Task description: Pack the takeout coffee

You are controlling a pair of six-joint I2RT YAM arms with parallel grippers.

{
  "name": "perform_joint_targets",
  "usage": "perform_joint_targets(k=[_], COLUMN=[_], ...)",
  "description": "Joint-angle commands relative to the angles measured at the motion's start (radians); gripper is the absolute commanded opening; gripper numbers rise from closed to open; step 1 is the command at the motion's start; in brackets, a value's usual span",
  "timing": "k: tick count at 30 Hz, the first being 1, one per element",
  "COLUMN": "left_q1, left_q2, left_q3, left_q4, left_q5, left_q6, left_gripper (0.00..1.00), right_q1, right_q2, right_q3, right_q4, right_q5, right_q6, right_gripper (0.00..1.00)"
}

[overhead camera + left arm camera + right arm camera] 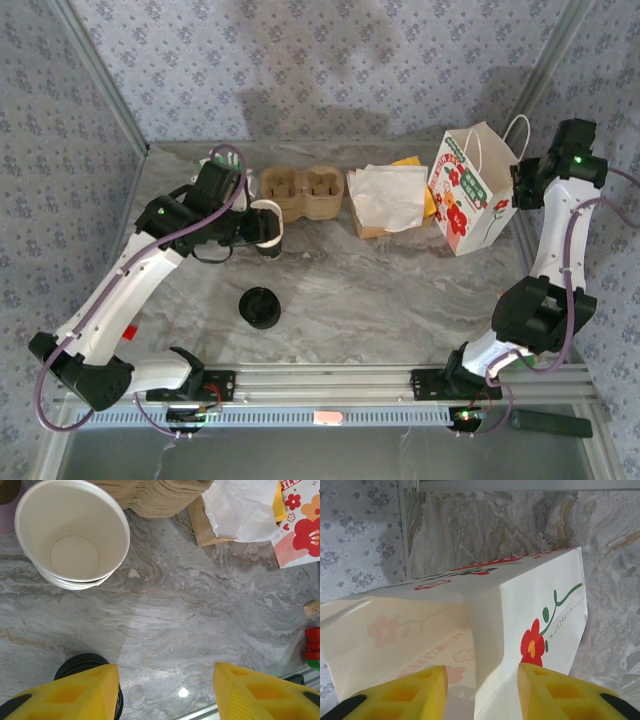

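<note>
A stack of black lids stands on the grey marbled tabletop (400,290) at front left of centre. It is apart from the stack of paper cups (268,225) and well apart from the paper bag (470,190). Left gripper (258,228) hovers by the cup stack, fingers about half apart, nothing between them. From its wrist camera the stack of lids peeks out behind the left finger. Right gripper (481,672) sits at the bag's top edge, fingers parted with the bag's rim running between them; contact can't be told. The bag is white with red flowers and green stems, and its printed lettering is too small to read. A brown cup carrier (300,190) and white napkins (390,195) lie along the back.
</note>
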Motion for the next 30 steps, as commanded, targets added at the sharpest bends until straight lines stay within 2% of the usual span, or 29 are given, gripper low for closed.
perform_joint_targets(k=[1, 5, 8, 10, 13, 15, 18, 20, 23, 26, 27, 28, 30], left_q1=[0.009, 0.009, 0.008, 0.009, 0.011, 0.011, 0.017, 0.024, 0.039, 0.070, 0.086, 0.098, 0.120], left_q2=[-0.035, -0.055, -0.081, -0.105, -0.143, -0.157, -0.161, -0.159, -0.151, -0.142, -0.139, -0.137, -0.132], left_q3=[0.043, 0.060, 0.074, 0.077, 0.073, 0.078, 0.079, 0.069, 0.050, 0.032, 0.025, 0.016, 0.002], left_q4=[-0.046, -0.085, -0.125, -0.148, -0.182, -0.214, -0.257, -0.276, -0.282, -0.265, -0.251, -0.231, -0.203], left_q5=[-0.032, -0.079, -0.131, -0.172, -0.241, -0.268, -0.279, -0.278, -0.269, -0.255, -0.240, -0.223, -0.204], left_q6=[-0.014, -0.033, -0.050, -0.058, -0.068, -0.068, -0.065, -0.067, -0.068, -0.064, -0.052, -0.036, -0.017], left_gripper=[0.53, 0.53, 0.53, 0.53, 0.53, 0.52, 0.52, 0.53, 0.60, 0.69, 0.77, 0.81, 0.84], right_q1=[0.003, 0.038, 0.164, 0.288, 0.533, 0.719, 0.926, 1.030, 1.145, 1.220, 1.235, 1.244, 1.254], right_q2=[-0.071, -0.119, -0.172, -0.223, -0.324, -0.377, -0.381, -0.328, -0.170, 0.024, 0.091, 0.143, 0.238], right_q3=[0.068, 0.150, 0.218, 0.218, 0.117, 0.025, -0.065, -0.069, 0.043, 0.234, 0.300, 0.355, 0.431], right_q4=[-0.065, -0.124, -0.161, -0.149, -0.069, -0.039, -0.032, -0.056, -0.134, -0.252, -0.281, -0.296, -0.306], right_q5=[0.059, 0.136, 0.254, 0.305, 0.339, 0.365, 0.354, 0.341, 0.326, 0.347, 0.351, 0.341, 0.301], right_q6=[-0.053, -0.222, -0.403, -0.504, -0.603, -0.600, -0.560, -0.538, -0.522, -0.494, -0.483, -0.478, -0.460], right_gripper=[0.52, 0.60, 0.64, 0.64, 0.66, 0.67, 0.66, 0.66, 0.66, 0.66, 0.66, 0.65, 0.65])
